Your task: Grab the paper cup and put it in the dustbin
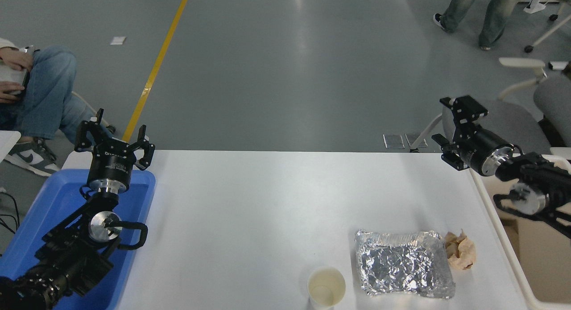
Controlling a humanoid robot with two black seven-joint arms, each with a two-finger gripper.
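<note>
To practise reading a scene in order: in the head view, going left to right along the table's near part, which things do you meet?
Blue tray → paper cup → foil tray → crumpled brown paper wad → dustbin.

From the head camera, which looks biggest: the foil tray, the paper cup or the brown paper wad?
Largest to smallest:
1. foil tray
2. paper cup, partly cut off by the picture's bottom edge
3. brown paper wad
The cup and wad look close in size.
</note>
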